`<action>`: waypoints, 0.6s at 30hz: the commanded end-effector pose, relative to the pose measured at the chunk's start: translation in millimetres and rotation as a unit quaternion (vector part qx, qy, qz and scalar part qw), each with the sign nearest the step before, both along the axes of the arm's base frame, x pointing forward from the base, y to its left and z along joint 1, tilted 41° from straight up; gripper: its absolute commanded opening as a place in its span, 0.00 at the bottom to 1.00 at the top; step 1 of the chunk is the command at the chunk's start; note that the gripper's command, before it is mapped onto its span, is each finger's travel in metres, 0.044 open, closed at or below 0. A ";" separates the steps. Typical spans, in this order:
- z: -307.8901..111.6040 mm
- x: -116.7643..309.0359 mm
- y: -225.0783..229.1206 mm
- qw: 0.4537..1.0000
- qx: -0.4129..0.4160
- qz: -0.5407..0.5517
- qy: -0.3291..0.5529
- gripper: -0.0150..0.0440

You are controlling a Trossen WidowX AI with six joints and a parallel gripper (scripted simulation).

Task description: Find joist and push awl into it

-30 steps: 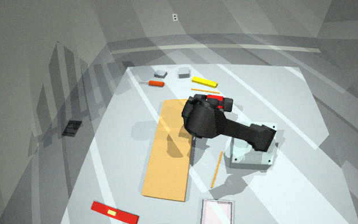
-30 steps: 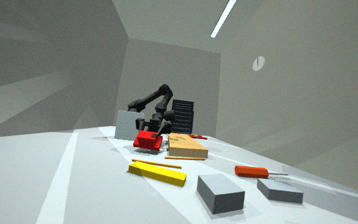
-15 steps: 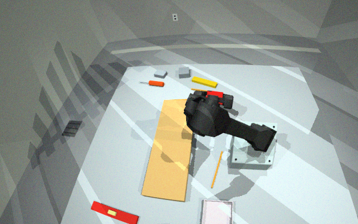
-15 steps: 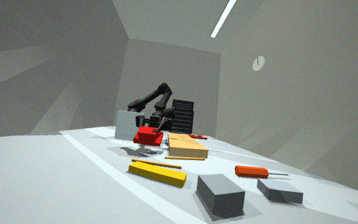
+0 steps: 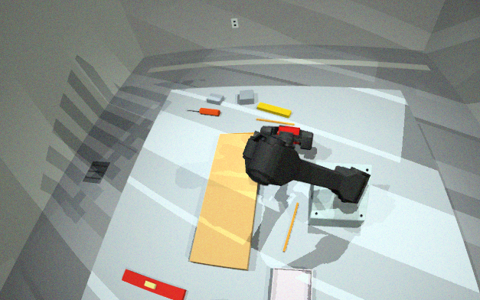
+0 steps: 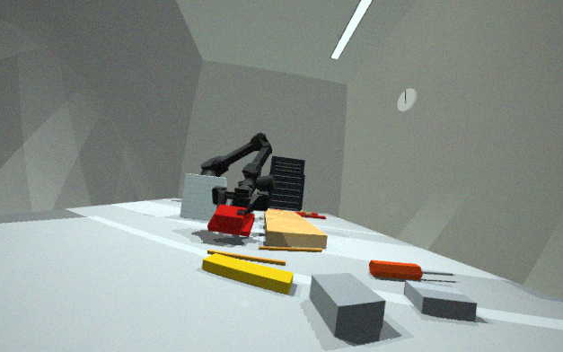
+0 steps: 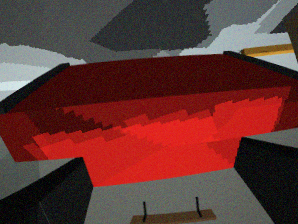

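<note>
My gripper [image 5: 288, 135] [image 6: 234, 210] is shut on the red stud finder [image 6: 231, 223] [image 7: 160, 125], which hangs tilted above the table, its shadow below it, beside the far right end of the panel. The black fingers grip both sides of it in the wrist view. The tan floor panel [image 5: 220, 207] [image 6: 295, 222] lies flat; the arm hides part of its right side in the top view. The awl [image 5: 209, 112] [image 6: 395, 269], with an orange handle and thin shaft, lies beyond the panel. The pale tray [image 5: 292, 285] is at the bottom edge, partly cut off.
Two grey blocks [image 5: 246, 96] [image 6: 440, 300] and a yellow bar [image 5: 273, 109] [image 6: 247, 273] lie at the back. Thin orange sticks [image 5: 291, 227] [image 6: 247, 257] lie around the panel. A red level [image 5: 164, 288] lies front left. The arm stands on a pale base [image 5: 337, 219].
</note>
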State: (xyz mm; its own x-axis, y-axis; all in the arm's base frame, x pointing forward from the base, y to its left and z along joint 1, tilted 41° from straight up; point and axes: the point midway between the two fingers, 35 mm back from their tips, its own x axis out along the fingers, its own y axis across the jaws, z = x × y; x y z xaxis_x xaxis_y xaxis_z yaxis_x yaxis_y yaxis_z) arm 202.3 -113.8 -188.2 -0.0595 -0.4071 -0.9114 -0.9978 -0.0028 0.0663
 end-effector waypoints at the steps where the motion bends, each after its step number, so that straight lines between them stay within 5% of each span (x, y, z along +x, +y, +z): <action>1: -3.0 2.1 2.3 1.000 -0.004 -0.003 -0.004 0.25; 10: -11.4 0.5 11.9 1.000 -0.001 -0.004 -0.005 0.25; 18: -13.3 -2.6 14.7 1.000 0.001 -0.001 0.001 0.61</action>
State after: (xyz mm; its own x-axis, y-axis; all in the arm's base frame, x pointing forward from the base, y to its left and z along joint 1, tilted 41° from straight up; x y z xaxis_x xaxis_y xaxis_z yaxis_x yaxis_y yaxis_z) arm 198.6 -99.8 -200.8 -0.0653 -0.4032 -0.9128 -0.9975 -0.0001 0.0714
